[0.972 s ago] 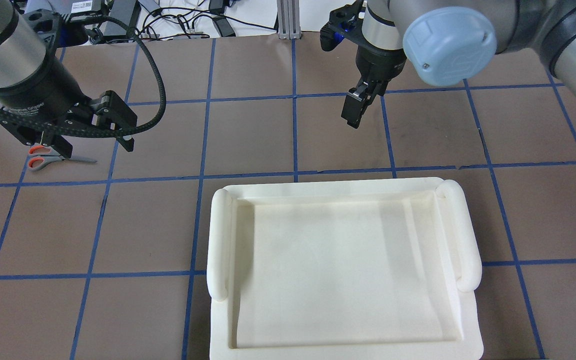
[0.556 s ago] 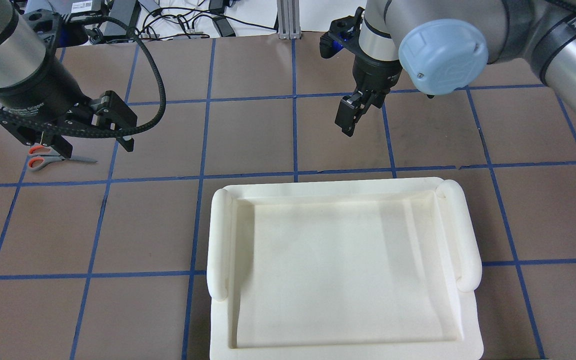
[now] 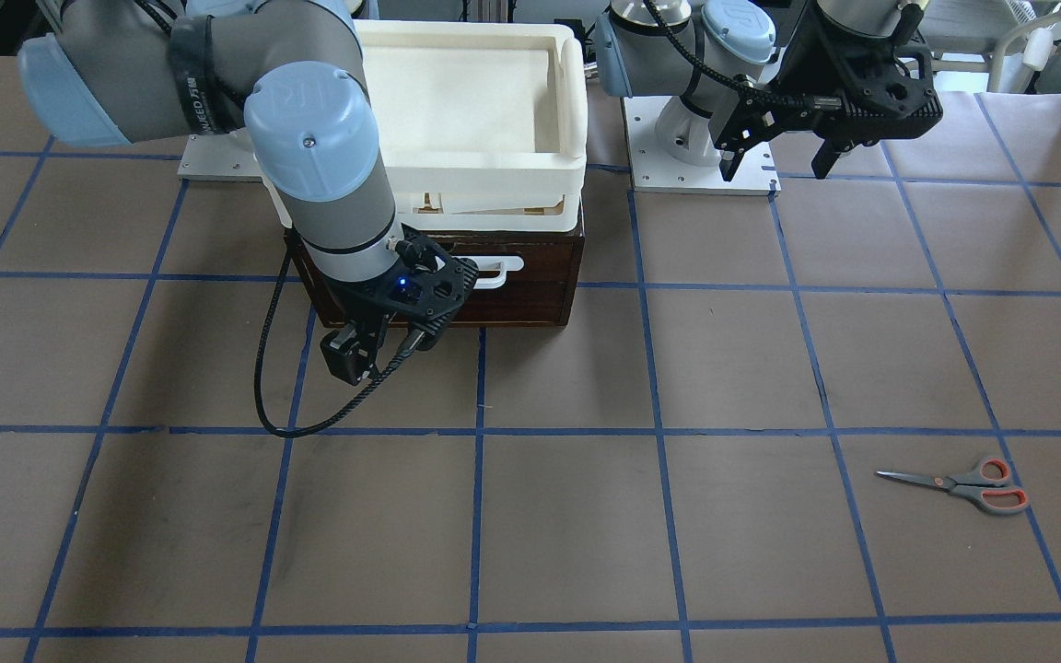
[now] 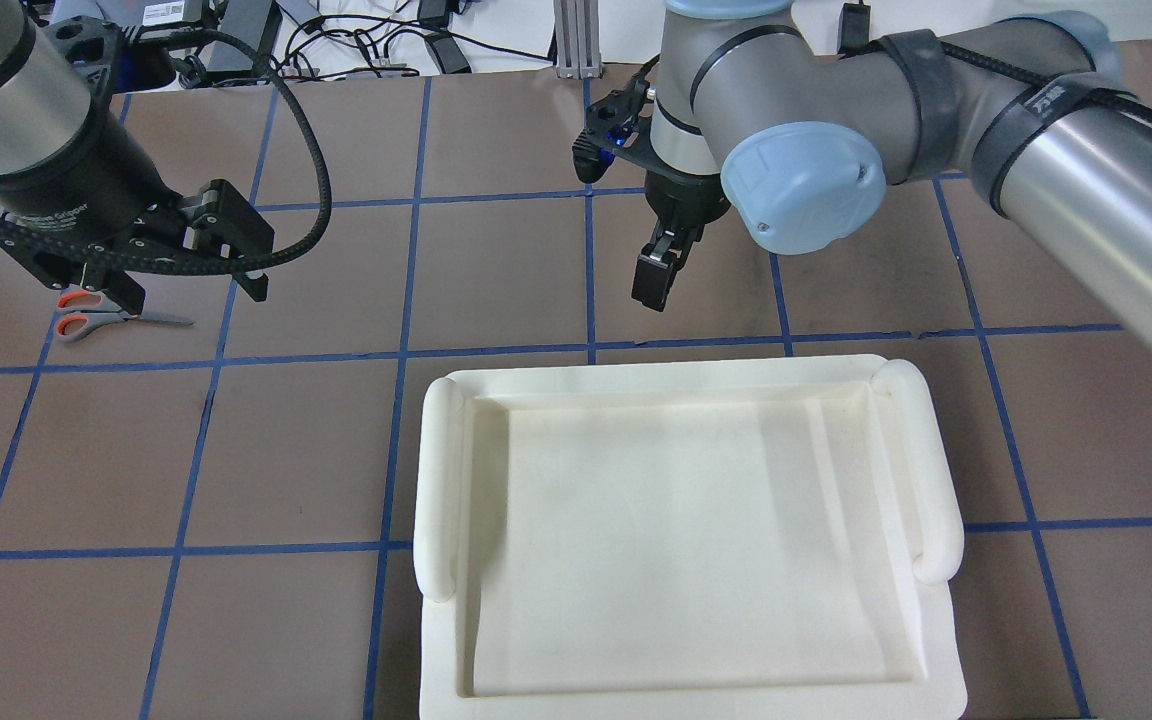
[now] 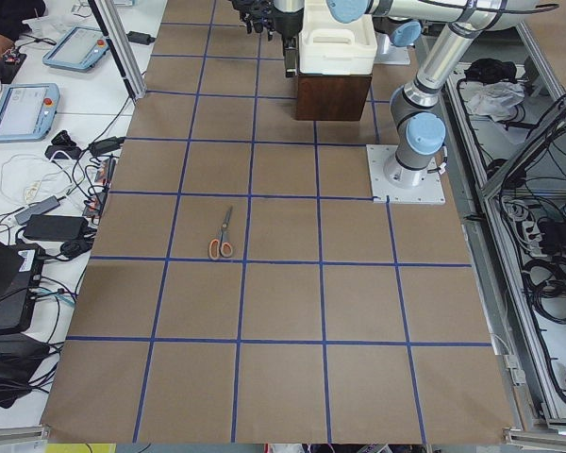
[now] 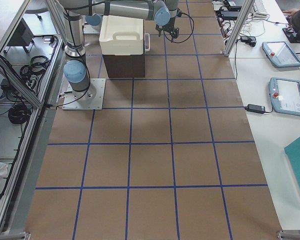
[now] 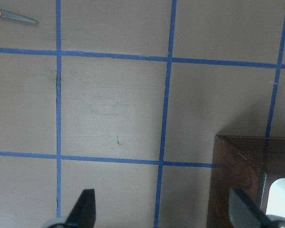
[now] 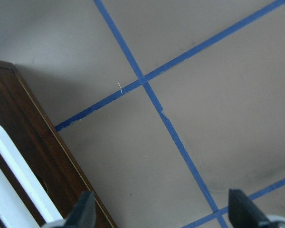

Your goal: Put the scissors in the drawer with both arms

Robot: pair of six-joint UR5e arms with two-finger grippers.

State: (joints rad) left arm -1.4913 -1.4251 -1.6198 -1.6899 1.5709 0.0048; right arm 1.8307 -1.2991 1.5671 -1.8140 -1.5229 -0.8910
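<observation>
The scissors (image 3: pixel 963 485) lie flat on the brown table, far out on my left side; in the overhead view (image 4: pixel 96 318) they show partly under my left gripper. My left gripper (image 3: pixel 779 170) hangs high above the table, open and empty, well above the scissors. The dark brown drawer (image 3: pixel 530 285) with its white bar handle (image 3: pixel 494 269) looks shut. My right gripper (image 3: pixel 346 359) is open and empty, well above the table in front of the drawer, higher than the handle. The right wrist view shows the drawer front (image 8: pixel 33 142) close by.
A white foam tray (image 4: pixel 441 480) sits on top of the drawer box. Blue tape lines grid the brown table top. Cables and tablets lie past the table's far edge (image 4: pixel 356 40). The right arm's cable loops in the air beside the gripper.
My right arm has swung left and nearer the tray's front edge in the overhead view, its gripper coming down toward the drawer front. The left arm and the scissors have not moved.
</observation>
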